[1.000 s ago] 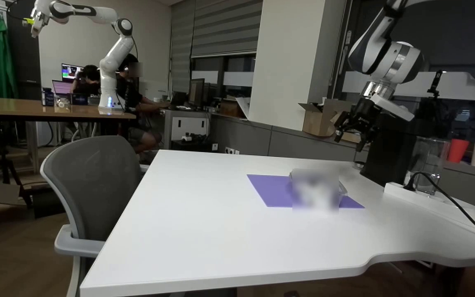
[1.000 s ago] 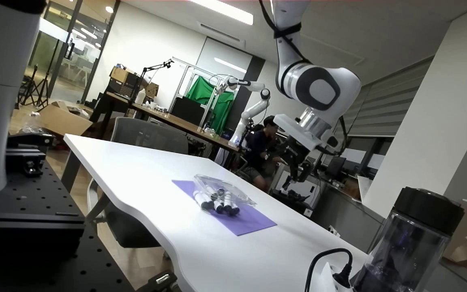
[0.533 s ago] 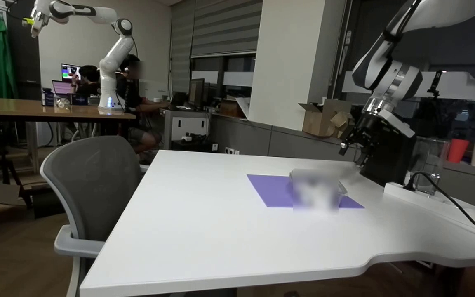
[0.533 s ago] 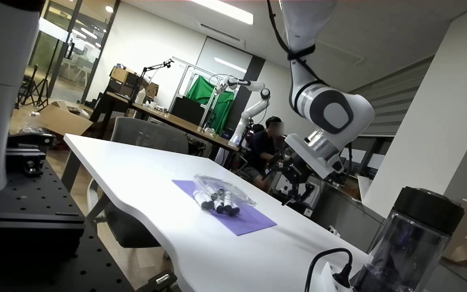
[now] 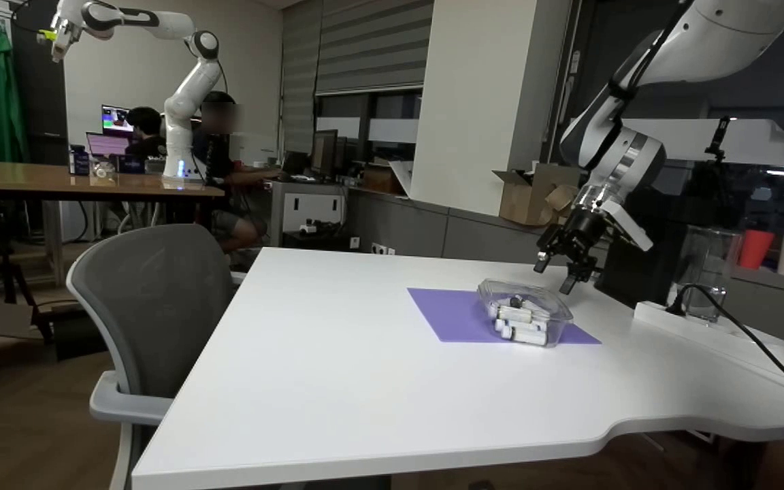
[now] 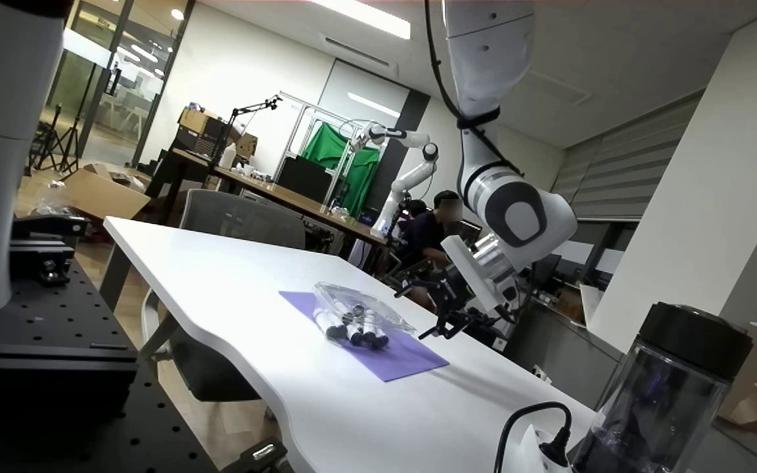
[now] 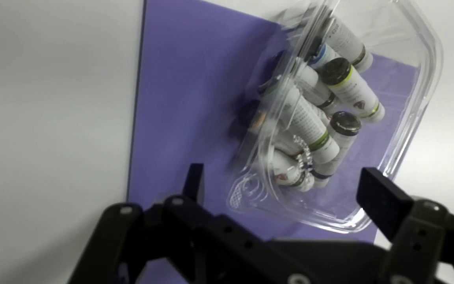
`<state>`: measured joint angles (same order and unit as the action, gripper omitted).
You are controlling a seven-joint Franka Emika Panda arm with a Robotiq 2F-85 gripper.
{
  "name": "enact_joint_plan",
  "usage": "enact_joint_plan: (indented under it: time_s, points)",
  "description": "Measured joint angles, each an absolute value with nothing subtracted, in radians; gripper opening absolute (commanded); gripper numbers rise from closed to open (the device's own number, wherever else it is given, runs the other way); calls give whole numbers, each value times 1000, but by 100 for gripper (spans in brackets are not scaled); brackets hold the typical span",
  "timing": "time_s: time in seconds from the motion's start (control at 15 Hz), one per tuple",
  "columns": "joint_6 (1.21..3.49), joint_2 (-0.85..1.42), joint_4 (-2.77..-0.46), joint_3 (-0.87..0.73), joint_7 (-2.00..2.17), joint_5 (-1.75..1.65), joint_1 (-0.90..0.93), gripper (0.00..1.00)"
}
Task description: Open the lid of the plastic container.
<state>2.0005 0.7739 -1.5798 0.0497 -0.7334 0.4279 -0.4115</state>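
Observation:
The plastic container is a small clear box with several white, dark-capped bottles inside. It stands on the purple mat, and it also shows in the other views. The lid is a clear cover lying over its top, visible too in an exterior view. In the wrist view a small textured tab sticks out at the near corner. My gripper is open and empty, above the table beside the container. In the wrist view its fingers stand either side of that near end, apparently apart from it.
The flat purple mat lies on the white table. A black box-like device, a clear bottle with black cap and a white power strip with a black cable stand at one side. A grey chair is at the table's edge.
My gripper has come down and moved toward the container, to the left and lower in both exterior views. The container and lid have not moved.

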Motion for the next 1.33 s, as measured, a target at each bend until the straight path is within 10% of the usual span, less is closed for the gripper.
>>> enact_joint_plan:
  time_s: [1.33]
  points:
    - [1575, 901, -1325, 59, -707, 669, -483, 100]
